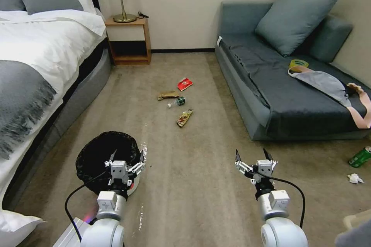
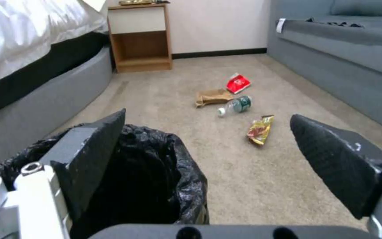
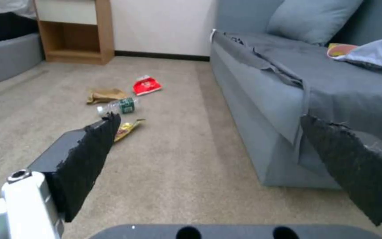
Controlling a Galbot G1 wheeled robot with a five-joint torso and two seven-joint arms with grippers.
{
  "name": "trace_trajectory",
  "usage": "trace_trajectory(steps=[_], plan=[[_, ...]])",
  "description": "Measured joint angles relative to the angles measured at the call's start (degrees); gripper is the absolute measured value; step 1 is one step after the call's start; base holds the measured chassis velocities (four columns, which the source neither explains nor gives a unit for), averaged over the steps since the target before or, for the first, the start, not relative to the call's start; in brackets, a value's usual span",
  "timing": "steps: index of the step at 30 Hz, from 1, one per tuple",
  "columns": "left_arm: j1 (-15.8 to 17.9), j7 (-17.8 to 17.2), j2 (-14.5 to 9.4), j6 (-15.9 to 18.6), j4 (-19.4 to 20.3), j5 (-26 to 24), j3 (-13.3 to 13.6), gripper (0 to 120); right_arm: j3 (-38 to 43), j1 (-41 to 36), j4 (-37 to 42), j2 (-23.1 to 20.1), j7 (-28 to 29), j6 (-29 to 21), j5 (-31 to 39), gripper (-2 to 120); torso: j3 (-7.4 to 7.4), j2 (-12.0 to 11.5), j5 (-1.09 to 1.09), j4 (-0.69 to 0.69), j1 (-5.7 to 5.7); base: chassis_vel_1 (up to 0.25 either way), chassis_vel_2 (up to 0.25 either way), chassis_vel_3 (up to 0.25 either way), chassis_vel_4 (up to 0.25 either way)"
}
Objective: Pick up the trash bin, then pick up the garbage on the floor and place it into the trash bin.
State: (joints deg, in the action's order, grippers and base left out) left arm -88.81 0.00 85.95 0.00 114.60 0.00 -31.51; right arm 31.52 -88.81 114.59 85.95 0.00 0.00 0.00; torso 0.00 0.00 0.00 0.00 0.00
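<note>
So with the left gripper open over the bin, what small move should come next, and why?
Probably lower the left gripper and close on the trash bin rim. Its fingers are open, straddling the near rim of the black-bagged bin but gripping nothing. The red packet and other litter lie farther off; the right gripper hovers open.

Head looks down; low wrist views face shared garbage (image 1: 176,99).

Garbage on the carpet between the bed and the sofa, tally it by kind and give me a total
Red snack packet: 1
Crumpled brown paper bag: 1
Clear bottle with green label: 1
Gold-and-dark wrapper: 1
Total: 4
</note>
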Motion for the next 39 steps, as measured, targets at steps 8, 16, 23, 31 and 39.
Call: trace_trajectory(steps=[8,16,23,31,39], plan=[[0.0,0.0,0.0,0.0,0.0,0.0,0.0,100,0.0,0.0,0.0,0.0,0.0,0.0,0.0,100,0.0,0.0,0.0,0.0,0.0,0.0,0.0,0.0,0.0],[0.0,0.0,0.0,0.0,0.0,0.0,0.0,100,0.0,0.0,0.0,0.0,0.0,0.0,0.0,100,0.0,0.0,0.0,0.0,0.0,0.0,0.0,0.0,0.0],[0.0,0.0,0.0,0.0,0.0,0.0,0.0,100,0.0,0.0,0.0,0.0,0.0,0.0,0.0,100,0.0,0.0,0.0,0.0,0.0,0.0,0.0,0.0,0.0],[0.0,0.0,0.0,0.0,0.0,0.0,0.0,100,0.0,0.0,0.0,0.0,0.0,0.0,0.0,100,0.0,0.0,0.0,0.0,0.0,0.0,0.0,0.0,0.0],[0.0,-0.7,1.0,3.1,2.1,0.6,1.2,100,0.2,0.7,3.4,0.6,0.0,-0.9,-2.3,100,0.0,0.0,0.01,0.0,0.0,0.0,0.0,0.0,0.0]])
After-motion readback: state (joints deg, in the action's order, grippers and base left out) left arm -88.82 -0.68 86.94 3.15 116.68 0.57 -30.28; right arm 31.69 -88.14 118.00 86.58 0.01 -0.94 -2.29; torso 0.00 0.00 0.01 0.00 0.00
